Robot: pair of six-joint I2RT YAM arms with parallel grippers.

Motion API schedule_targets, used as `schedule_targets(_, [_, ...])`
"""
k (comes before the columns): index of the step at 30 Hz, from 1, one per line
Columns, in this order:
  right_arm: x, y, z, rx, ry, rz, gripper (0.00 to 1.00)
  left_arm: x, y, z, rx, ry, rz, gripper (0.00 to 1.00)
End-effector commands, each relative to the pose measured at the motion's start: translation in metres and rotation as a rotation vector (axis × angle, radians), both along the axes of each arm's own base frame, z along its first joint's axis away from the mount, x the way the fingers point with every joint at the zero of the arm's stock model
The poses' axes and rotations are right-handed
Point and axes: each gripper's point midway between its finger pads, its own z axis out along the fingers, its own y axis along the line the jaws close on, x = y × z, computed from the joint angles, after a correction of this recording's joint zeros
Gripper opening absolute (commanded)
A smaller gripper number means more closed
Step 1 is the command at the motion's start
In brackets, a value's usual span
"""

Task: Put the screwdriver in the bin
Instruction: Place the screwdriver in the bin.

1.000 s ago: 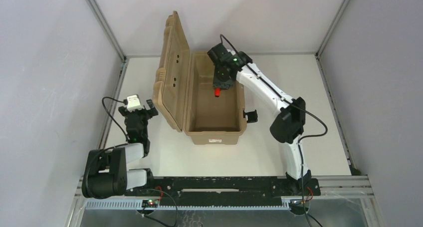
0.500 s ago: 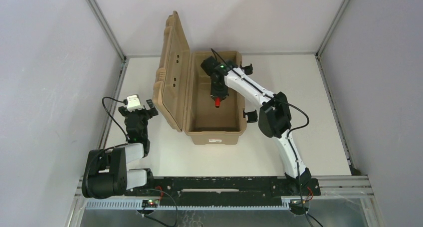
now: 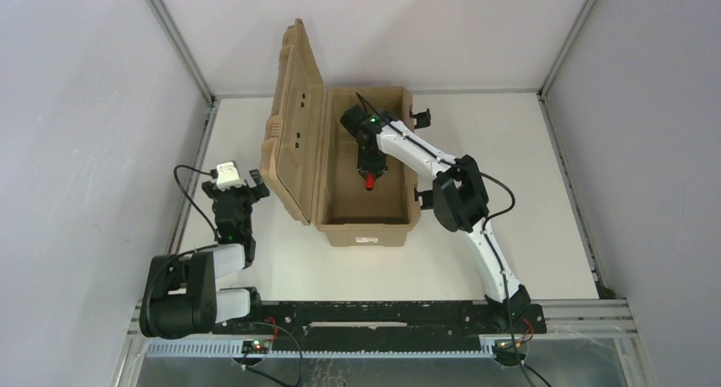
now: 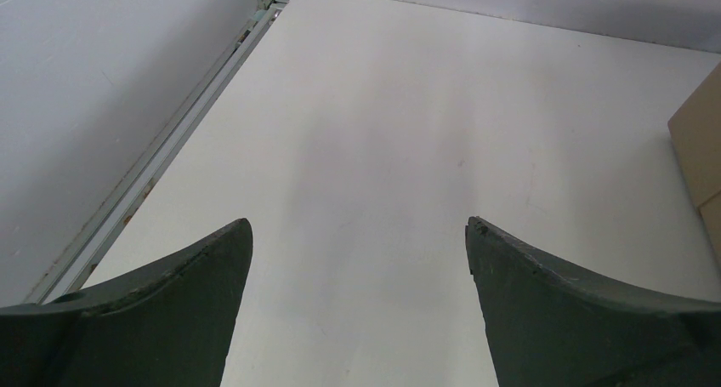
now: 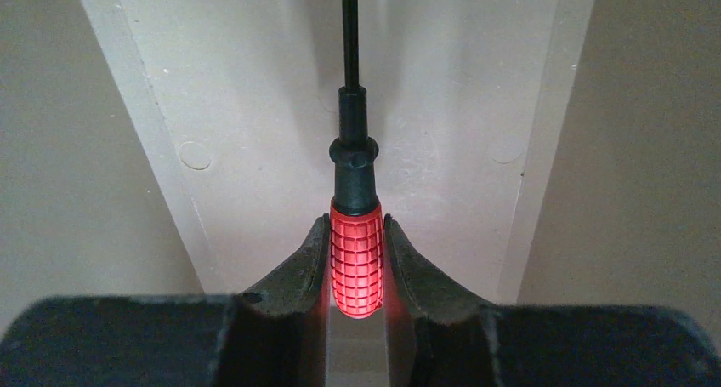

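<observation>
Inside the large tan rectangular plastic bin (image 3: pixel 366 232), its ribbed lid (image 3: pixel 293 106) swung up on the left, the right gripper (image 5: pixel 354 227) clamps the small screwdriver (image 5: pixel 356 272) by its red gridded handle, thin dark shaft pointing away above the floor. Beside the bin, the left gripper (image 4: pixel 359 225) hangs with jaws spread wide over the white table (image 4: pixel 408 106).

Legible text: none. 1 white label (image 3: pixel 367 241) on the near end wall of the bin (image 3: pixel 393 233), lower centre of the overhead frame; its print is too small to read.
</observation>
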Motion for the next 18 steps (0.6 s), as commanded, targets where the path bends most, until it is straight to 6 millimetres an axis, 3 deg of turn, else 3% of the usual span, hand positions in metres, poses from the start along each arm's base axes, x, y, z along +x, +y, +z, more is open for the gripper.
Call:
schedule_targets(1, [-0.001, 0.004, -0.013, 0.006, 0.016, 0.015, 0.18, 0.002, 0.002, 0.011, 0.016, -0.034, 0.002, 1.00])
schedule_targets(9, [-0.004, 0.002, -0.026, -0.002, 0.042, 0.017, 0.24, 0.002, 0.001, 0.010, 0.016, -0.034, 0.002, 1.00])
schedule_targets(18, [-0.005, 0.000, -0.030, 0.012, 0.059, 0.019, 0.40, 0.003, 0.002, 0.011, 0.017, -0.036, 0.003, 1.00])
